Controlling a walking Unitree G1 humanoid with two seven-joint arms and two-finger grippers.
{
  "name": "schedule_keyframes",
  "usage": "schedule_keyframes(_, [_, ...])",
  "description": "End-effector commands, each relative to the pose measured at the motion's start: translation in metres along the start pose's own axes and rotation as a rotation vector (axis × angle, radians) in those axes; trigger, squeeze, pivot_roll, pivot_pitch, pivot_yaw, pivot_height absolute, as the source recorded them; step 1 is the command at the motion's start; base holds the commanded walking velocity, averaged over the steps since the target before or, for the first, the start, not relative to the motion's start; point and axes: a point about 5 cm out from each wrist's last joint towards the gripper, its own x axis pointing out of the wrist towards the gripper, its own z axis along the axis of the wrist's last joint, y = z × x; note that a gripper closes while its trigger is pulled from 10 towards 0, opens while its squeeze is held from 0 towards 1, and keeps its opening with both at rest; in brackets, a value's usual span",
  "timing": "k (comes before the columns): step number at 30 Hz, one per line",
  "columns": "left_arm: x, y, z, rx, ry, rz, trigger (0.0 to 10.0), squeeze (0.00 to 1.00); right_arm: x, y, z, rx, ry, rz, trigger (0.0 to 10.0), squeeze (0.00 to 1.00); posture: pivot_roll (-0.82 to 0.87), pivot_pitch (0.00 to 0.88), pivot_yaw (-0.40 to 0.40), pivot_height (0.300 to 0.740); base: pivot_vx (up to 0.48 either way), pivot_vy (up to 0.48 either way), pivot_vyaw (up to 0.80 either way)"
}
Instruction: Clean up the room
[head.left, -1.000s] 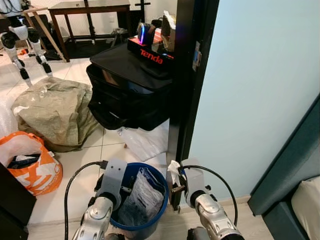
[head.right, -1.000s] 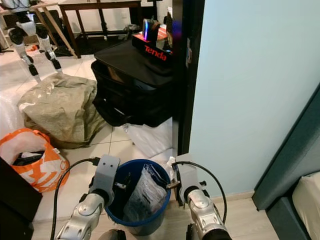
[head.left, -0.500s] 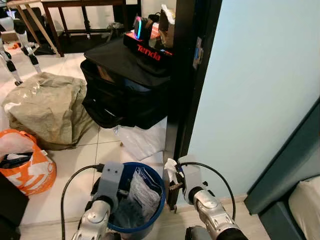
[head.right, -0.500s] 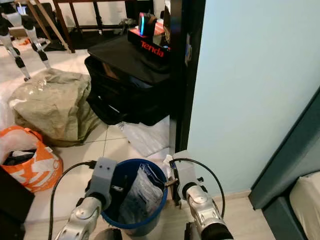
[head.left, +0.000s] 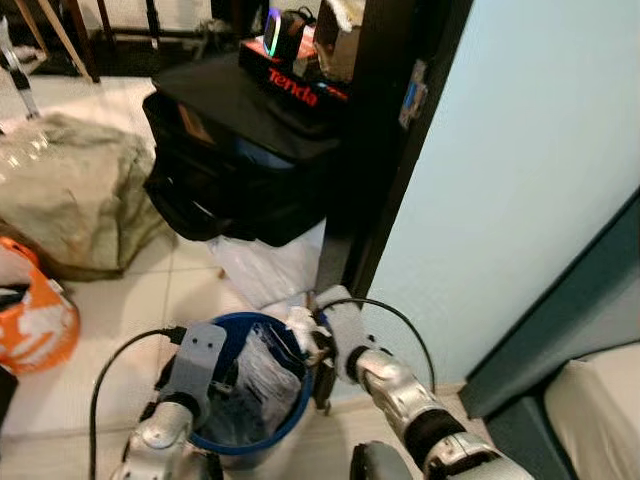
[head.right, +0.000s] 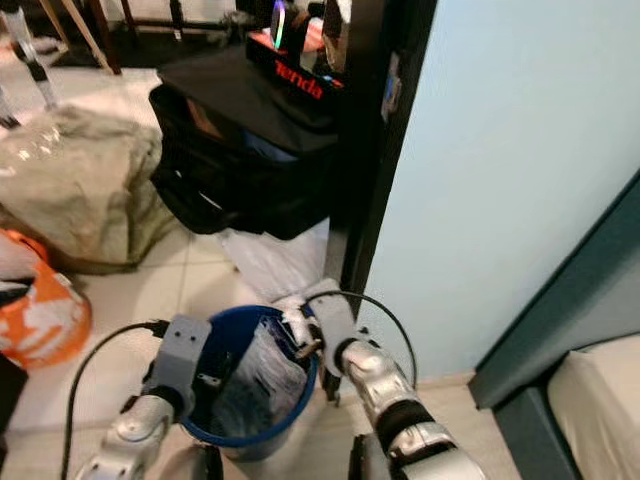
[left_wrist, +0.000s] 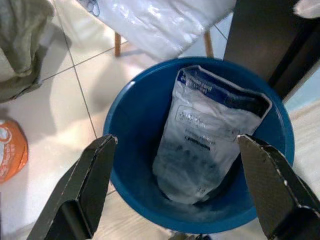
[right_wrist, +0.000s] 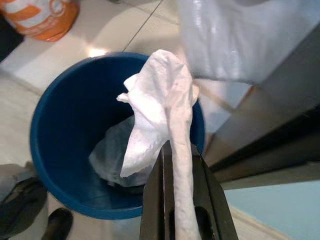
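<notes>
My right tool (right_wrist: 182, 200) pinched tight on crumpled white tissue (right_wrist: 160, 120); tissue runs lengthwise along fingers, loose end pointing out past tips, over rim of blue bin (right_wrist: 55, 100). Right wrist view shows tissue above bin mouth. Left wrist view shows my left tool (left_wrist: 175, 165) spread wide, holding nothing, above same bin, with grey plastic pouch (left_wrist: 205, 135) standing inside.
</notes>
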Motion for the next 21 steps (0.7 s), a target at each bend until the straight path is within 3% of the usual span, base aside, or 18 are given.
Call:
schedule_keyframes(1, [-0.003, 0.001, -0.001, 0.063, -0.003, -0.053, 10.0, 0.00, 0.001, 0.003, -0.008, 0.012, 0.054, 0.024, 10.0, 0.00, 0.06, 0.283, -0.149, 0.594, 0.000, 0.000, 0.00])
schedule_keyframes(6, [-0.005, 0.010, 0.006, 0.188, -0.041, -0.132, 10.0, 0.00, 0.006, 0.014, -0.003, 0.028, 0.085, 0.101, 10.0, 0.00, 0.08, 0.304, -0.150, 0.594, 0.000, 0.000, 0.00])
schedule_keyframes(13, [-0.007, 0.011, 0.010, 0.242, -0.067, -0.216, 10.0, 0.00, 0.008, 0.024, -0.004, 0.024, 0.106, 0.173, 10.0, 0.00, 0.08, 0.318, -0.146, 0.594, 0.000, 0.000, 0.00])
schedule_keyframes(17, [-0.010, 0.008, 0.014, 0.230, -0.100, -0.278, 10.0, 0.00, 0.008, 0.027, -0.007, 0.016, 0.118, 0.191, 10.0, 0.00, 0.09, 0.320, -0.143, 0.594, 0.000, 0.000, 0.00])
schedule_keyframes(21, [-0.021, 0.001, 0.020, 0.240, -0.164, -0.405, 10.0, 0.00, 0.008, 0.028, -0.008, 0.000, 0.122, 0.190, 10.0, 0.00, 0.09, 0.324, -0.138, 0.594, 0.000, 0.000, 0.00])
